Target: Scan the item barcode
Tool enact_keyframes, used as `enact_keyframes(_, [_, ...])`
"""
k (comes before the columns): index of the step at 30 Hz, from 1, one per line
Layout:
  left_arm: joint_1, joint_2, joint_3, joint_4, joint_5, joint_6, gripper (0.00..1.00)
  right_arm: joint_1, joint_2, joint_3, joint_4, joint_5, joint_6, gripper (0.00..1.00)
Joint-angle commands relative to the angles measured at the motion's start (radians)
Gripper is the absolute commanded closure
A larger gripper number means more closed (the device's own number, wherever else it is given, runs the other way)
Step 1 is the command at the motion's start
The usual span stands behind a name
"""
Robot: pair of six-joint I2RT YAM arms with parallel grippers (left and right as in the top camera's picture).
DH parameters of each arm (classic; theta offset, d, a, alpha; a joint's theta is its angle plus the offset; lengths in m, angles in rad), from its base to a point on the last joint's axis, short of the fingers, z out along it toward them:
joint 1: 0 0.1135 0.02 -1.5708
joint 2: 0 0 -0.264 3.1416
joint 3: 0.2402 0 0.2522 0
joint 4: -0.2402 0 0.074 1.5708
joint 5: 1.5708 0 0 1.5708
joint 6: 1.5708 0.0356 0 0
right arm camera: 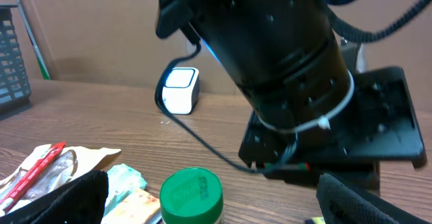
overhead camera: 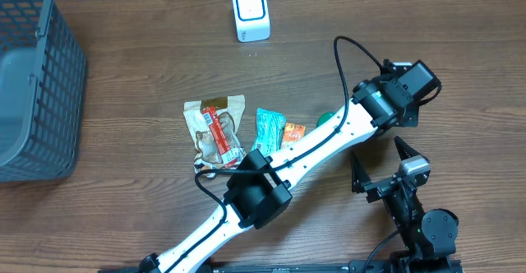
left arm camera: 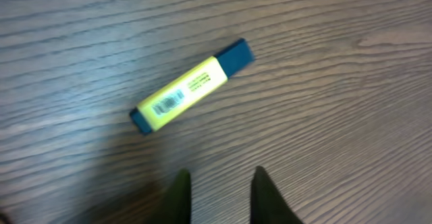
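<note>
A yellow highlighter (left arm camera: 190,87) with blue ends lies flat on the wooden table, its barcode facing up near the left end. My left gripper (left arm camera: 221,173) hovers just short of it, jaws a little apart with nothing between them. In the overhead view this gripper (overhead camera: 408,88) is at the right and hides the highlighter. The white scanner (overhead camera: 250,13) stands at the far middle of the table and is also in the right wrist view, scanner (right arm camera: 181,90). My right gripper (overhead camera: 378,159) rests near the front right, wide open and empty.
A green-lidded jar (right arm camera: 192,196) stands between the right fingers' line of sight, jar (overhead camera: 326,117) beside the left arm. Snack packets (overhead camera: 215,129), a teal packet (overhead camera: 268,129) and an orange one (overhead camera: 293,131) lie mid-table. A grey basket (overhead camera: 33,84) fills the far left.
</note>
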Motion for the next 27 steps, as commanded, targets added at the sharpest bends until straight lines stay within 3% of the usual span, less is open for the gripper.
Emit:
enact_keyframes(1, [-0.005, 0.005, -0.016, 0.035, -0.013, 0.005, 0.79, -0.006, -0.007, -0.011, 0.004, 0.01, 0.007, 0.0])
enact_keyframes(3, [-0.002, 0.002, -0.01, 0.047, -0.013, 0.034, 0.62, -0.006, -0.007, -0.011, 0.004, 0.01, 0.007, 0.0])
enact_keyframes(9, [0.015, -0.052, 0.011, 0.045, -0.05, 0.124, 0.34, -0.006, -0.007, -0.011, 0.004, 0.01, 0.007, 0.0])
enact_keyframes(17, [0.145, -0.228, 0.012, -0.069, -0.112, 0.167, 0.32, -0.006, -0.007, -0.011, 0.004, 0.01, 0.007, 0.0])
enact_keyframes(27, [0.526, -0.419, 0.012, -0.476, -0.157, 0.235, 0.27, -0.006, -0.007, -0.011, 0.004, 0.01, 0.007, 0.0])
